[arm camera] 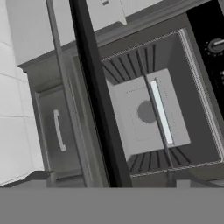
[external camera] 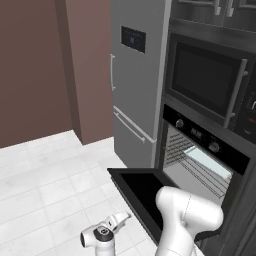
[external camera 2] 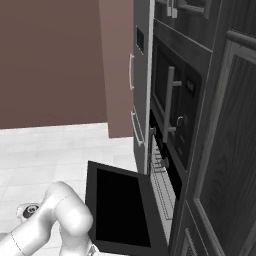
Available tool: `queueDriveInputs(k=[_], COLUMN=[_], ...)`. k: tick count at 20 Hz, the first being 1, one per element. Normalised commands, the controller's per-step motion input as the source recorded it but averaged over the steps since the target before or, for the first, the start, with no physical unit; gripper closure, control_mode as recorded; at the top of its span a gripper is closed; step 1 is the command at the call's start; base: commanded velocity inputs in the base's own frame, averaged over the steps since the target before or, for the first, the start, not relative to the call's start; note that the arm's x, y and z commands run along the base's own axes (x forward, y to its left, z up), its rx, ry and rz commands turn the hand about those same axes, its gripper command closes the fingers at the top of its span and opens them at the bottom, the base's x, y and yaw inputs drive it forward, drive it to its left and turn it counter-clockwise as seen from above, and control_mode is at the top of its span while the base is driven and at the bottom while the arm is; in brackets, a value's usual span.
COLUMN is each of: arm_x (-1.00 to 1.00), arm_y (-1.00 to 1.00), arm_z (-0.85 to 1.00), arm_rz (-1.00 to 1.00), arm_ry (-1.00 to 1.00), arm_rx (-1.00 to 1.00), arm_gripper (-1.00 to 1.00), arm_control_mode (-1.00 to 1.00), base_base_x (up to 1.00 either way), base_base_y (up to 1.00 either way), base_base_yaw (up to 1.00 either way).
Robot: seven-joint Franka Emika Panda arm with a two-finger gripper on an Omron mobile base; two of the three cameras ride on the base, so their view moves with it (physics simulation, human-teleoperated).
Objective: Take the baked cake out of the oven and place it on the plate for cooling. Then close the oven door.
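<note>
the microwave above the oven (external camera: 200, 160) is cut off at the right edge of the left base view, and the robot's white arm hides the near right part of the oven door (external camera: 137, 192). in the right base view the arm covers the door's lower left corner, and the bottom edge clips the door. the oven's inside is seen there only as a thin sliver (racks barely readable). the small digital display (external camera: 196, 134) is too small to read. in the hand view one knob (arm camera: 216, 45) is cut by the right edge.
</note>
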Motion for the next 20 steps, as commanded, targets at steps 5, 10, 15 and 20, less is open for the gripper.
queueDriveInputs(k=[5, 10, 15, 20], arm_x=[0.32, 0.39, 0.27, 0.23], arm_y=[0.02, 0.12, 0.24, 0.44], arm_z=[-0.35, -0.33, -0.38, -0.43], arm_rz=[0.0, -0.02, -0.03, -0.05], arm_ry=[-0.02, 0.0, -0.02, -0.02], arm_rx=[0.0, -0.02, -0.07, -0.11], arm_gripper=[-1.0, -1.0, -1.0, -1.0], arm_control_mode=[-1.0, -1.0, -1.0, -1.0], base_base_x=[0.0, 0.0, 0.0, 0.0], base_base_y=[0.0, 0.0, 0.0, 0.0], base_base_yaw=[0.0, 0.0, 0.0, 0.0])
